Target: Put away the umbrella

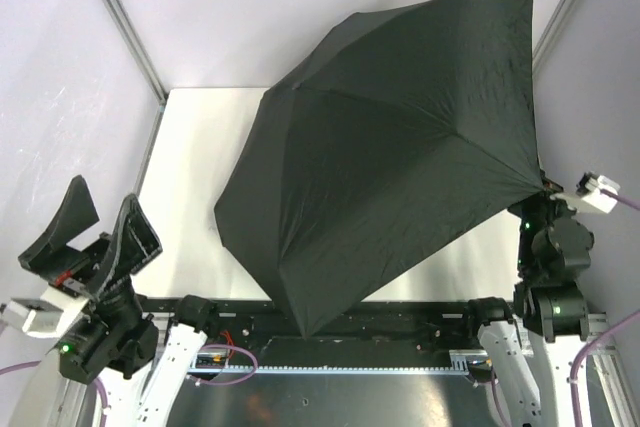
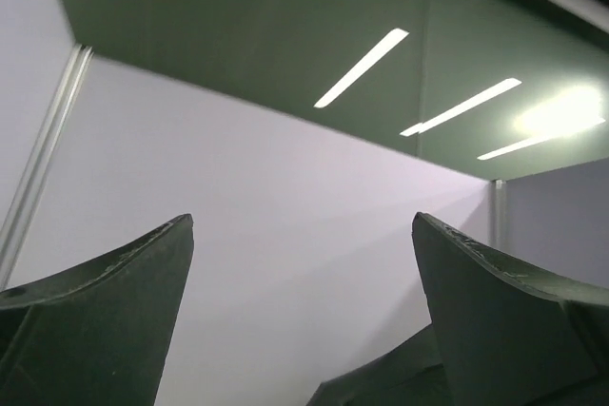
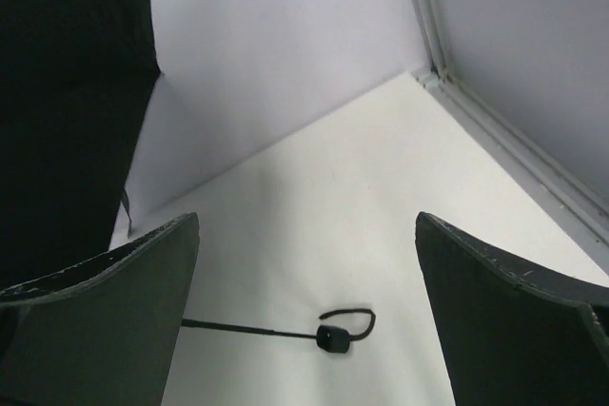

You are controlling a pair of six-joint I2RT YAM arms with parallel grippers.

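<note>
Closing the black umbrella (image 1: 390,147) is the job. It lies wide open across the white table (image 1: 190,137). The left gripper (image 1: 105,202) and right gripper (image 3: 304,221) are both spread apart, holding nothing. Go slowly for the thin shaft (image 3: 247,330) underneath.

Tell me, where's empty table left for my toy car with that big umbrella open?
Bare table runs down the left, between the umbrella and the left wall. A smaller patch sits near the right arm. The middle and back are covered by canopy.
</note>
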